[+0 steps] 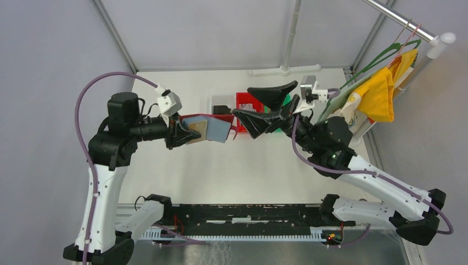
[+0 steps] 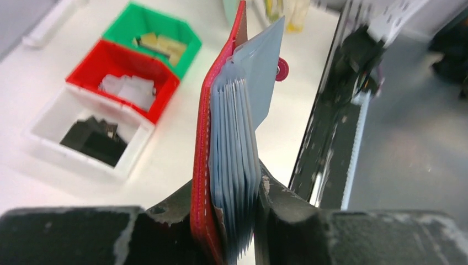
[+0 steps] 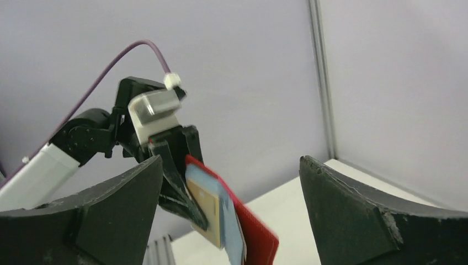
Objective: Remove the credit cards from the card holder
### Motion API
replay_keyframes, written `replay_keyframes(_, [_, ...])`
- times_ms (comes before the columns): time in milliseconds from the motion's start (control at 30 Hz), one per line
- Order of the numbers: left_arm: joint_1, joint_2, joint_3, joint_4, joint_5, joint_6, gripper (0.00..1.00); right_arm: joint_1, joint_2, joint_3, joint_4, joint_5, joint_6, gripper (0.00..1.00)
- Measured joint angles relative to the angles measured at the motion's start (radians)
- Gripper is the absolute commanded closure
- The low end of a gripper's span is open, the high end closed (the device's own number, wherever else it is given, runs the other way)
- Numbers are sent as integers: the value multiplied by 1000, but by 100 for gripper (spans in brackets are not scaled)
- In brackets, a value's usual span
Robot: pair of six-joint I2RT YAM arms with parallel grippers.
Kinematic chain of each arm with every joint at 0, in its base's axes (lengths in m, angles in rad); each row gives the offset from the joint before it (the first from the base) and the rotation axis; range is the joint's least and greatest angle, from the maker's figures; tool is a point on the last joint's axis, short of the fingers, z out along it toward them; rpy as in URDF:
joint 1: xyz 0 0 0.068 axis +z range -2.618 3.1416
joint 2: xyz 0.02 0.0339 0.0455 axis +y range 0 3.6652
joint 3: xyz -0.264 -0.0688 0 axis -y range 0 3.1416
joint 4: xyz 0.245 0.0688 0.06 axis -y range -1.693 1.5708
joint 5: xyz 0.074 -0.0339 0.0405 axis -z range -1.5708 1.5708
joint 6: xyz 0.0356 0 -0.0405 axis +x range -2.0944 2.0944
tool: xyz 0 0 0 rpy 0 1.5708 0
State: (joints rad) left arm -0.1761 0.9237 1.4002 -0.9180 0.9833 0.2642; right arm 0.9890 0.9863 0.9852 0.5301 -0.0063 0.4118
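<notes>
The left gripper is clamping the card holder by its lower edge, one finger pressing the red cover and the other pressing the stack of blue-grey sleeves. It is holding the holder up in the air, open, over the middle of the desk, just left of the bins near the far edge. The sleeves are fanning out from the red spine, and the snap tab is sticking out past the far sleeve. A tan card is showing on the inner face of the holder, next to the left fingers; I cannot tell whether it is fully tucked in its pocket.

The right gripper is facing the holder from the right with its jaws standing wide apart and nothing between them. Its fingertips are sitting close to the holder's free edge, apart from it.

Three bins are sitting in a row near the far edge of the desk: a white bin holding dark items, a red bin holding pale items, and a green bin holding tan pieces. A yellow cloth is hanging on a rail at the far right corner.
</notes>
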Motion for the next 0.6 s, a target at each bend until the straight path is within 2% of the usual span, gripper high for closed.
replay_keyframes(167, [0, 77, 2, -295, -75, 383, 98, -4, 123, 303, -309, -126, -175, 2])
replay_keyframes(267, [1, 111, 2, -422, -111, 545, 98, -4, 207, 394, -442, -246, -252, 2])
replay_keyframes(433, [0, 94, 2, -515, -117, 677, 98, -4, 301, 394, -621, -401, -347, 2])
replay_keyframes(600, [0, 74, 5, -553, -109, 711, 94, -4, 343, 380, -696, -486, -418, 2])
